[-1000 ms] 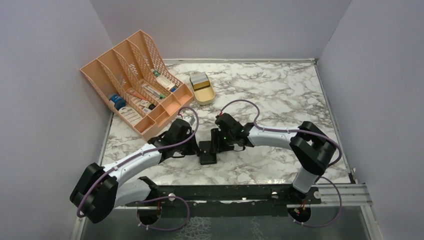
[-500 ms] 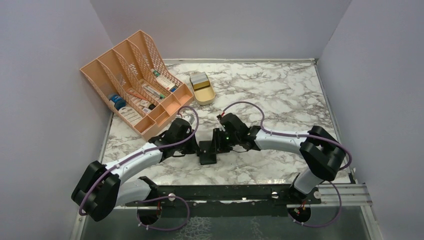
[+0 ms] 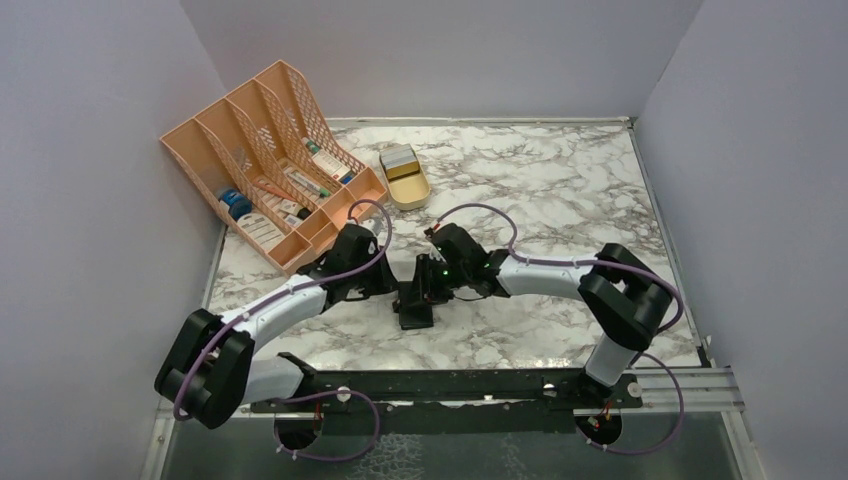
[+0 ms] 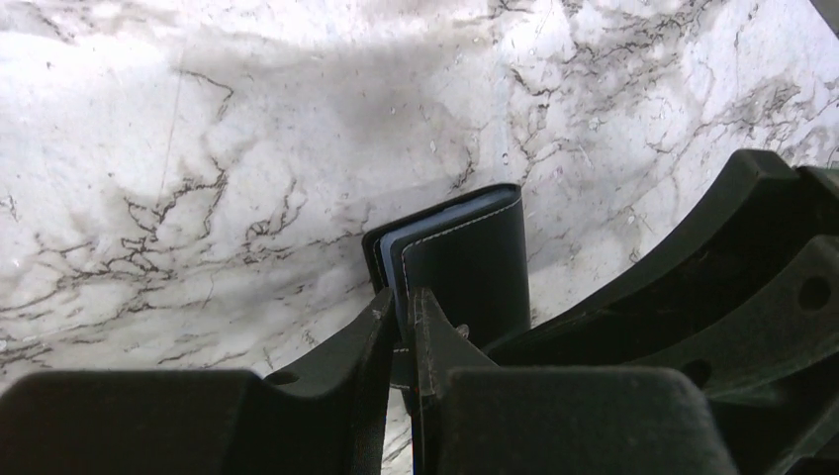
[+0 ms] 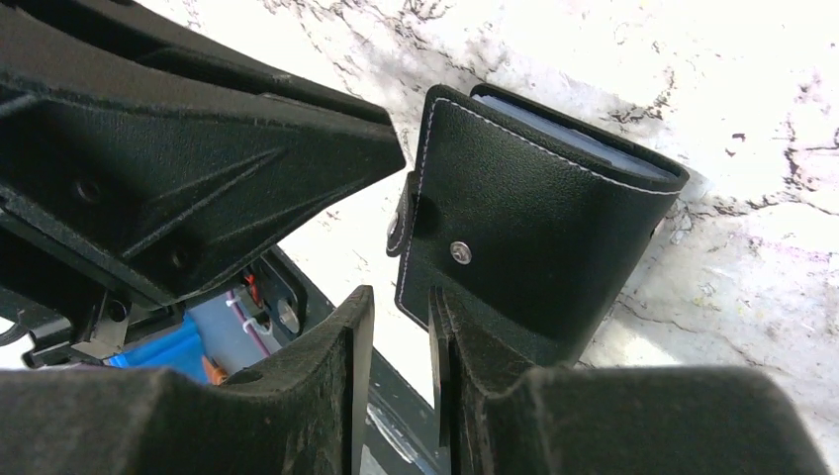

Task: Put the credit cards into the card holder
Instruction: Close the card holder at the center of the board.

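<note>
Marble-patterned table [image 3: 560,190] between lilac walls [image 3: 440,50]

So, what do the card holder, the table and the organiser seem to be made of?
The card holder looks like black leather or imitation, matte and finely grained, with white stitching and a small metal snap. The table is glossy white with dark veins like marble, perhaps only printed laminate. The organiser seems peach plastic, moulded as mesh.

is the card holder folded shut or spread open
Folded shut: the card holder shows its black outer cover, with the blue-grey lining peeking out only along one edge in both wrist views.
</note>
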You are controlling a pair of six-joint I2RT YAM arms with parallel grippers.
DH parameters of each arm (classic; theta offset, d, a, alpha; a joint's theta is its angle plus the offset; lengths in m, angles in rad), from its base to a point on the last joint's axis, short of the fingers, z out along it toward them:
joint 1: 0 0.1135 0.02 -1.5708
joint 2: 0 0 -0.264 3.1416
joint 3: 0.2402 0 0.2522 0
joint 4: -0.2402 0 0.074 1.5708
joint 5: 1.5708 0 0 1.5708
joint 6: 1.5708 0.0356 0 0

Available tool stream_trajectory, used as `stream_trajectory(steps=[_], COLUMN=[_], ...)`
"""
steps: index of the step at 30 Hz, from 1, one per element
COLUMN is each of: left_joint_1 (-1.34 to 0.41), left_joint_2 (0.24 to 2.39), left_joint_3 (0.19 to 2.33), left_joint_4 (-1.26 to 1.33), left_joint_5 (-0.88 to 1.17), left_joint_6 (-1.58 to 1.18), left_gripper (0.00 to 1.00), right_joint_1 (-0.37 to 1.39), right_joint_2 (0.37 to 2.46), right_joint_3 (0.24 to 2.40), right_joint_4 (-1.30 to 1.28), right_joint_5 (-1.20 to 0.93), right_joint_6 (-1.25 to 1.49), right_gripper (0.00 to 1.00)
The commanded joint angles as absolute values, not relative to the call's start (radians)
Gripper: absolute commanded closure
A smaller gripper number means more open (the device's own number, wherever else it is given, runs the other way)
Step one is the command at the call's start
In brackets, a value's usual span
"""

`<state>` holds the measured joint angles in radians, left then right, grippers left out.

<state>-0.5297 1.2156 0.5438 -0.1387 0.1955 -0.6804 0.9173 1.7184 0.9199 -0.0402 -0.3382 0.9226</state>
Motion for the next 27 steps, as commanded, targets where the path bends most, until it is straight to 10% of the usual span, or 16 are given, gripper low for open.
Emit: stream_trajectory(steps=[1,27], left_joint_1=[-0.509,-0.502], left_joint_2=[1.26,1.327], left_joint_3=[0.592,0.543], left_joint_4=[-0.097,-0.055], left_joint_5=[0.241,0.288], left_joint_6=[-0.661,-0.662], left_gripper=[0.87,0.86], right_joint_1=[0.923,0.924], right_joint_2=[1.74,1.805], right_joint_3=[0.96,1.017], right_joint_4=[-0.012,-0.051], right_joint_5=[-0.356,-0.343], right_joint_6=[0.927,0.923], right_gripper=[0.73,0.79])
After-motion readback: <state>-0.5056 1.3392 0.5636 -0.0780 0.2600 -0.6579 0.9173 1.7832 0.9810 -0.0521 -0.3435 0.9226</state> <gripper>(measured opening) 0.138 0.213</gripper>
